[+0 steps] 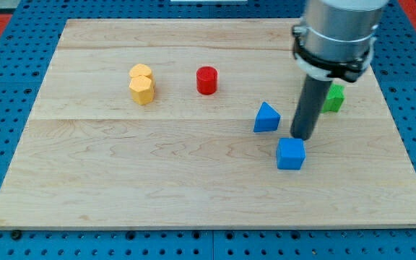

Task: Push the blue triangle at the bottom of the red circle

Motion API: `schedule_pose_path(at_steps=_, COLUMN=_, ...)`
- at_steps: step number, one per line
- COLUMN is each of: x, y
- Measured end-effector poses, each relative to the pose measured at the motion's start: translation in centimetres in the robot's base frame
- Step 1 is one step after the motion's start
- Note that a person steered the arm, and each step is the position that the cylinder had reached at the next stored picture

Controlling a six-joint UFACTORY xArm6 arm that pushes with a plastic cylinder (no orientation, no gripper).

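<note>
The blue triangle [266, 118] lies right of the board's middle. The red circle [206, 80], a short red cylinder, stands up and to the left of it. My tip [302, 136] rests on the board just right of the blue triangle and just above a blue cube [290, 153]. The tip is close to both, with a small gap to the triangle.
Two yellow blocks [141, 84] sit touching each other at the upper left. A green block [332, 99] lies partly hidden behind the rod at the right. The wooden board [121, 180] lies on a blue perforated table.
</note>
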State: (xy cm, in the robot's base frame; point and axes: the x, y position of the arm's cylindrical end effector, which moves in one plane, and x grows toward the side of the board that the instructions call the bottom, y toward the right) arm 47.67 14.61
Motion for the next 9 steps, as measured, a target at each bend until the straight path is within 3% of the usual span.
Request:
schedule_pose_path(at_steps=3, x=-1.4, y=-9.9)
schedule_pose_path(at_steps=6, x=-1.4, y=-11.8)
schedule_pose_path(at_steps=9, x=-1.5, y=-6.0)
